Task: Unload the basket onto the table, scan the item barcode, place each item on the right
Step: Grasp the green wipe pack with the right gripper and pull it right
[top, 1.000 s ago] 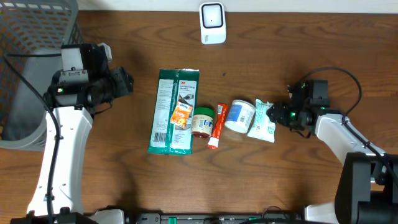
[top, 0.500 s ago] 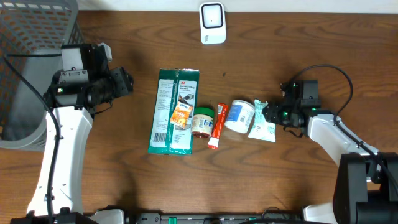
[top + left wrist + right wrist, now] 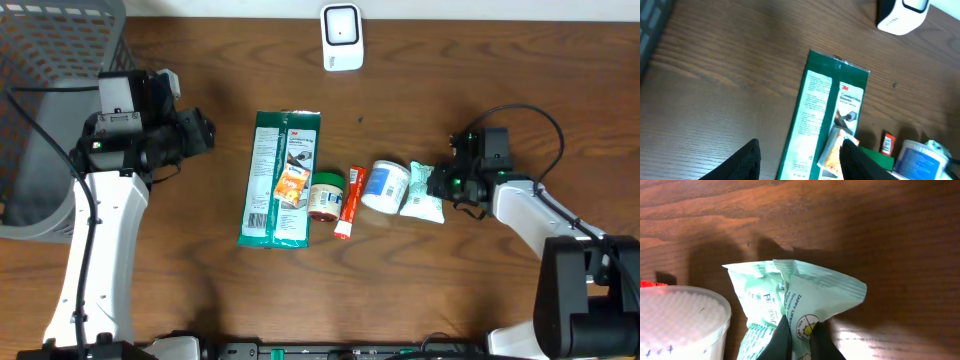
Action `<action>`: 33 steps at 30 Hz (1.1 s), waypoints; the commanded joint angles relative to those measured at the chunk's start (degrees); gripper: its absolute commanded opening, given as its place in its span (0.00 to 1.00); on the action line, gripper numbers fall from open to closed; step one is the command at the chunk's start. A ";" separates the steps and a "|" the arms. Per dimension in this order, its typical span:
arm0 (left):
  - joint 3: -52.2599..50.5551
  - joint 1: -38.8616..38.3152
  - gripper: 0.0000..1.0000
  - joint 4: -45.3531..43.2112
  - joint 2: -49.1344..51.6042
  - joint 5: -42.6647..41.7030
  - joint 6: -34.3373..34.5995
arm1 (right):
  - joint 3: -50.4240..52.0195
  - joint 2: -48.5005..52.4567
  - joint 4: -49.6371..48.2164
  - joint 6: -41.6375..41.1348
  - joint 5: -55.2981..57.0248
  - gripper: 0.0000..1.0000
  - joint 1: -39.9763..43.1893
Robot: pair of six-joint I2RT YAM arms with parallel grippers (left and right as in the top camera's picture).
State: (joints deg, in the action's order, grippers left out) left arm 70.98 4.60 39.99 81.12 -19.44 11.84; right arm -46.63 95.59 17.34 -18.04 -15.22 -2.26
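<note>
A row of items lies mid-table. The mint-green packet (image 3: 421, 193) is at its right end, and my right gripper (image 3: 437, 186) is shut on the packet's right edge. In the right wrist view, a fold of the packet (image 3: 795, 292) is pinched between the two dark fingers of the right gripper (image 3: 801, 335). The white barcode scanner (image 3: 342, 38) stands at the table's far edge. My left gripper (image 3: 200, 133) hovers left of the row. It is open, with nothing between the fingers, as the left wrist view of that gripper (image 3: 800, 160) shows.
Left of the packet lie a white tub (image 3: 385, 185), a red tube (image 3: 349, 202), a green-lidded jar (image 3: 325, 195), a small orange packet (image 3: 292, 186) and a long green package (image 3: 270, 180). A grey mesh basket (image 3: 50, 100) stands at the far left.
My right gripper has moved left up to the mint-green packet and shut on its edge. The left arm has stayed still.
</note>
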 commanded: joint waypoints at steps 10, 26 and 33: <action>0.39 -0.07 0.50 -4.87 0.22 -25.62 -0.11 | -1.07 -23.28 9.27 -1.99 -9.79 0.01 5.44; 0.39 -22.14 0.51 -18.16 0.22 -39.26 -0.37 | -1.05 -38.69 -1.36 -22.73 -26.93 0.01 5.53; 0.39 -29.03 0.57 -23.23 0.22 -36.39 -0.39 | -1.05 -38.69 -5.22 -24.79 -27.61 0.01 3.65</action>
State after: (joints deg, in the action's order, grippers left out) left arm 70.96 -22.59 17.26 81.12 -57.04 11.86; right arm -46.87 57.25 13.37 -40.29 -40.97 2.50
